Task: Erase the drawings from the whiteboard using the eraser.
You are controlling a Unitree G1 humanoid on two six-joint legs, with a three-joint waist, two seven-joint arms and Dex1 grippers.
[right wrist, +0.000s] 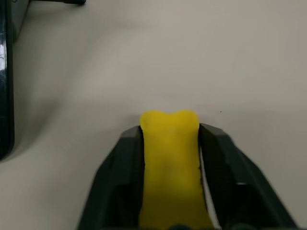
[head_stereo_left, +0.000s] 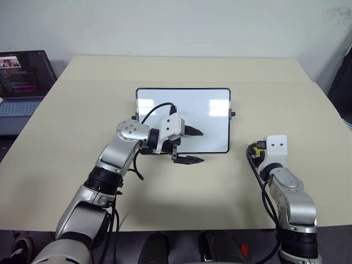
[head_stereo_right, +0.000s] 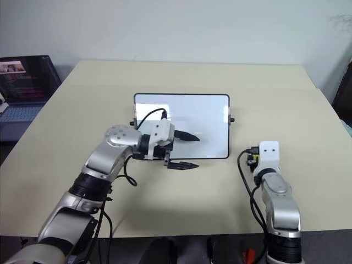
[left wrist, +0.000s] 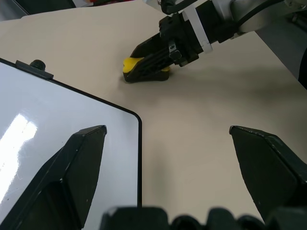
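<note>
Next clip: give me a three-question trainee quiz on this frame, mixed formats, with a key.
1. True or false: the whiteboard shows red drawings on the part in view.
2. Which gripper has the eraser between its fingers? A) left gripper B) right gripper C) neither
3. Fill in: the left gripper's fingers stand ____, one over the whiteboard's near edge and one over the table.

Key
1. False; the white surface in view is clean.
2. B; the yellow block sits between its fingers, down at the table right of the whiteboard.
3. open
</note>
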